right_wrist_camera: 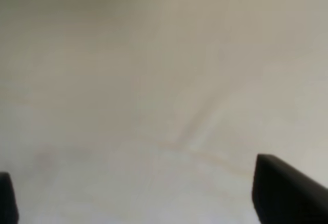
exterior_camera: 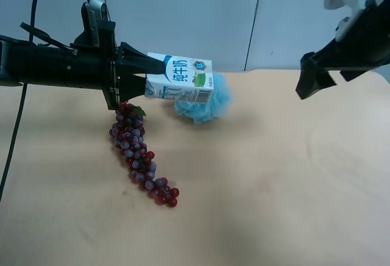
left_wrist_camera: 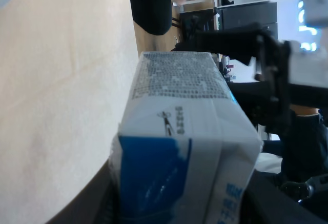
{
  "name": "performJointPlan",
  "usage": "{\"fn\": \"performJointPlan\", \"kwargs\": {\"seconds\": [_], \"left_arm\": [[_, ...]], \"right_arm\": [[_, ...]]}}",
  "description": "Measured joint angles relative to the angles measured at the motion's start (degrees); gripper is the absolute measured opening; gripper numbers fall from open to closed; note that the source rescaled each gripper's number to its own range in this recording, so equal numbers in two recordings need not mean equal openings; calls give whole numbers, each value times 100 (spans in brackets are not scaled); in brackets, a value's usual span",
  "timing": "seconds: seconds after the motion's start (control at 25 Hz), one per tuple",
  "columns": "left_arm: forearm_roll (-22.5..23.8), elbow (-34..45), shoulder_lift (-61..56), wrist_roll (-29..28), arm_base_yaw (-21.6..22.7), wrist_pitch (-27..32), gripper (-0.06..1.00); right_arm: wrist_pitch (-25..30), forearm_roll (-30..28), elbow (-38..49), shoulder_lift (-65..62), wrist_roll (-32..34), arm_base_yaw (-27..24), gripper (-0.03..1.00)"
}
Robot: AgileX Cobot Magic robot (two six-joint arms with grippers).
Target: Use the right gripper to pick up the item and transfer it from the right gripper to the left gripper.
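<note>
The milk carton point(exterior_camera: 180, 79) is up off the table point(exterior_camera: 274, 175), held sideways, with the left gripper point(exterior_camera: 152, 77) clamped on one end. Under it a bunch of grapes point(exterior_camera: 137, 150) lies on the tabletop, and a blue mesh sponge point(exterior_camera: 213, 105) sits just behind. Well apart, the right gripper point(exterior_camera: 314, 74) hangs raised, fingers spread wide around nothing.

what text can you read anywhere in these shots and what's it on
"纯牛奶": blue characters on the front of the milk carton.
Round logo beside them: too small to read.
Fine print on the carton's lower panel: too small to read.
Small line by the scissors mark in the left wrist view: blurred.
Grapes, blue mesh sponge: no text.
</note>
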Motion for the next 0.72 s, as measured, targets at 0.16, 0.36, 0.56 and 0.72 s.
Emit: {"fn": "performJointPlan", "kwargs": {"seconds": [0.16, 0.36, 0.56, 0.72], "left_arm": [[5, 0, 0, 0, 0, 0, 1], [79, 0, 0, 0, 0, 0, 1], [106, 0, 0, 0, 0, 0, 1], [106, 0, 0, 22, 0, 0, 1]], "right_arm": [[170, -369, 58, -641, 299, 0, 80], [175, -409, 661, -1739, 400, 0, 80], [187, -409, 1333, -2874, 529, 0, 80], [216, -409, 1811, -3784, 681, 0, 80]]}}
